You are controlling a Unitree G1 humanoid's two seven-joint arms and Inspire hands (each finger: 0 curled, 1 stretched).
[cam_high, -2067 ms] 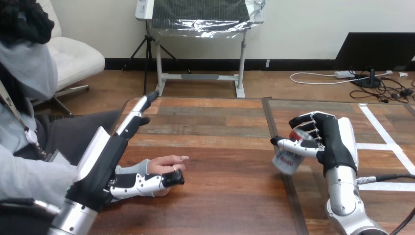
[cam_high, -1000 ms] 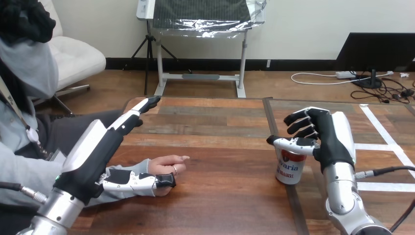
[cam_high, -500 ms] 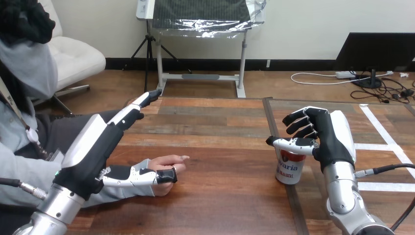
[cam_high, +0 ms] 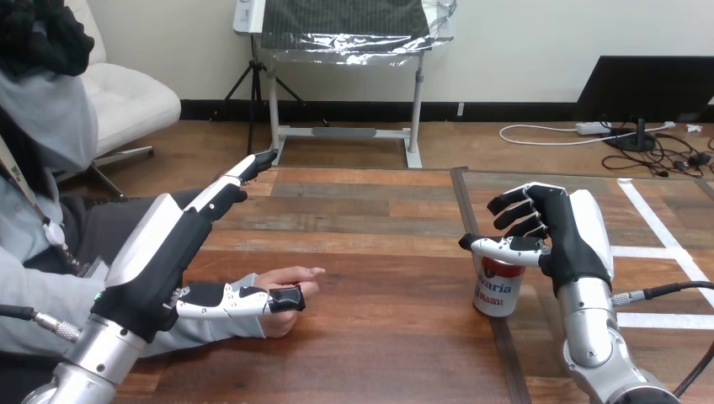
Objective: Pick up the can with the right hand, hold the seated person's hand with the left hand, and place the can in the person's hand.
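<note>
Rear wall (cam_high: pixel 522 34): white, plain, with a black skirting board (cam_high: pixel 505 110) along its foot. Floor (cam_high: pixel 505 156): wood boards, reddish brown. Left side: a white padded armchair (cam_high: pixel 126 97) on a metal base. Centre: a white metal stand (cam_high: pixel 417 101) carrying a dark panel (cam_high: pixel 345 21) wrapped in clear plastic; a black tripod (cam_high: pixel 253 93) stands just beside it. Right side: a dark screen (cam_high: pixel 644 88) on the floor against the wall, with a white power strip (cam_high: pixel 598 128) and loose cables (cam_high: pixel 674 156) near it. Desk (cam_high: pixel 362 210): wood planks, marked with white tape (cam_high: pixel 665 236) at the right.
</note>
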